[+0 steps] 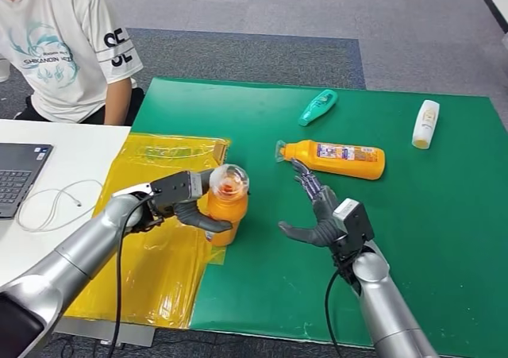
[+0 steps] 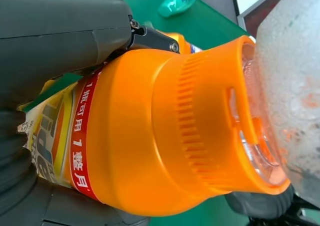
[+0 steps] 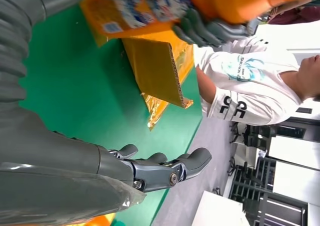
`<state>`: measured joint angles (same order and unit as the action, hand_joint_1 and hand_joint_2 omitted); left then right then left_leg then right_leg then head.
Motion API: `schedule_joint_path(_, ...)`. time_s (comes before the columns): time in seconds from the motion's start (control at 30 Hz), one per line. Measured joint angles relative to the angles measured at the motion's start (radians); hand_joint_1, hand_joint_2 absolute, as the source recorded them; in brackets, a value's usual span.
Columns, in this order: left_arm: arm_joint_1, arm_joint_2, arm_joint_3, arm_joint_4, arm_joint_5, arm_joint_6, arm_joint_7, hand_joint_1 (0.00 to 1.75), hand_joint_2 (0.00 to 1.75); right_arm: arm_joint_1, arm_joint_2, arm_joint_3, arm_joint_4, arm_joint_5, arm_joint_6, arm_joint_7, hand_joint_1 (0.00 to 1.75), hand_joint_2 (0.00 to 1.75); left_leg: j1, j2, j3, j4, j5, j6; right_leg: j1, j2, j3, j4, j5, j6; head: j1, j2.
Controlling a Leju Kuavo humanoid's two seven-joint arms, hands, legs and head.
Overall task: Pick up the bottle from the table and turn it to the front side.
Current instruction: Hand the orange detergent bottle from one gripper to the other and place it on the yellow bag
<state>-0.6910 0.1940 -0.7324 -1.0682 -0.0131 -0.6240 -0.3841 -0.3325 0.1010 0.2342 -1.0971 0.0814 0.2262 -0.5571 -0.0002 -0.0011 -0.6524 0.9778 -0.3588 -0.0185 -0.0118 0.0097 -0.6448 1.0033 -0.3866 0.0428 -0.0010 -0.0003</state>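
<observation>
Hiding bottle (image 1: pixel 227 203) label: left hand (image 1: pixel 179 201)

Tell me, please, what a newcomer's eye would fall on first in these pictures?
Most striking is the orange plastic detergent bottle with a clear cap, held upright by the left robot hand over the edge of the crinkled yellow plastic sheet. The right robot hand hovers open and empty above the green table mat. Just beyond it a long orange bottle lies on its side.
</observation>
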Motion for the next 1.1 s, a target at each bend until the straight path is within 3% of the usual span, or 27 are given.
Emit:
schedule_joint_path(0.27, -0.116, 0.046, -0.058, 0.015, 0.082, -0.028, 0.076, 1.75, 1.75, -0.016, 0.004, 0.000, 0.021, 0.002, -0.006, -0.001, 0.00, 1.75, 0.000, 0.000, 0.000, 0.000, 0.000, 0.000, 0.000, 0.000, 0.000, 0.000, 0.000, 0.000, 0.000, 0.000)
schedule_joint_path(0.5, -0.224, 0.082, -0.106, 0.072, 0.288, -0.162, 0.160, 1.75, 1.75, -0.051, 0.016, 0.002, 0.064, -0.005, 0.006, 0.002, 0.00, 1.75, 0.000, 0.000, 0.000, 0.000, 0.000, -0.001, 0.000, 0.000, 0.000, 0.001, 0.000, 0.000, 0.000, 0.000)
schedule_joint_path(0.73, -0.322, 0.150, -0.228, 0.138, 0.739, -0.350, 0.428, 1.75, 1.75, -0.100, 0.036, 0.019, 0.121, -0.036, 0.024, 0.015, 0.00, 1.75, 0.001, 0.000, 0.000, 0.000, 0.001, -0.001, 0.001, 0.000, -0.001, 0.001, 0.001, -0.001, 0.000, 0.000)
schedule_joint_path(0.87, -0.345, 0.178, -0.311, 0.155, 0.868, -0.353, 0.485, 1.75, 1.75, -0.124, 0.047, 0.029, 0.145, -0.050, 0.021, 0.030, 0.00, 1.75, 0.001, 0.000, 0.000, 0.000, 0.001, -0.001, 0.001, 0.000, -0.001, 0.001, 0.001, -0.001, 0.000, 0.000)
schedule_joint_path(1.1, -0.368, 0.194, -0.409, 0.170, 0.880, -0.326, 0.494, 1.75, 1.75, -0.145, 0.056, 0.035, 0.163, -0.064, 0.012, 0.048, 0.00, 1.75, 0.001, 0.000, 0.000, 0.000, 0.001, -0.001, 0.000, 0.000, -0.001, 0.001, 0.001, -0.001, 0.000, 0.000)
